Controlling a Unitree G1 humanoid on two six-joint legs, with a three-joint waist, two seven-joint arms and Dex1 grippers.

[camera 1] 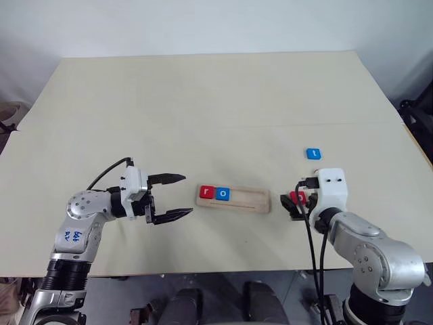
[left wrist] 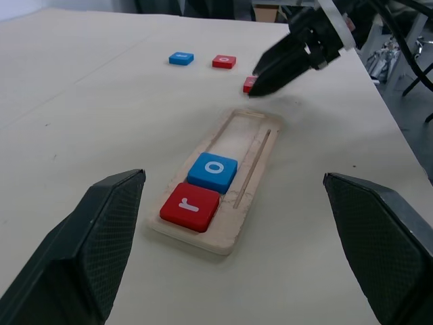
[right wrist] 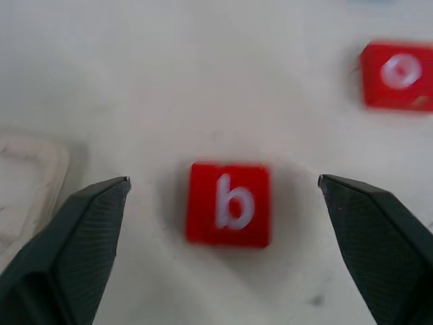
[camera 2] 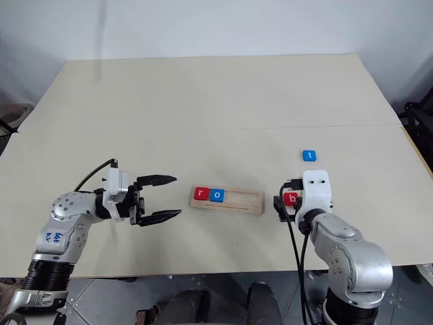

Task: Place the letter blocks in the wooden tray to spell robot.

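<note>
Left eye view: the wooden tray [camera 1: 233, 200] lies near-centre with red r [camera 1: 207, 193] and blue o [camera 1: 222, 194] filling its two leftmost places, the rest vacant for b, o, t; the left gripper [camera 1: 177, 196] waits left of it, fingers apart and empty, and blue t [camera 1: 312, 154] lies far right. Right wrist view: the right gripper [right wrist: 223, 196] straddles red b [right wrist: 229, 204] with fingers wide, apparently not touching, presumably lined up to grasp; red o [right wrist: 397, 74] lies beyond.
</note>
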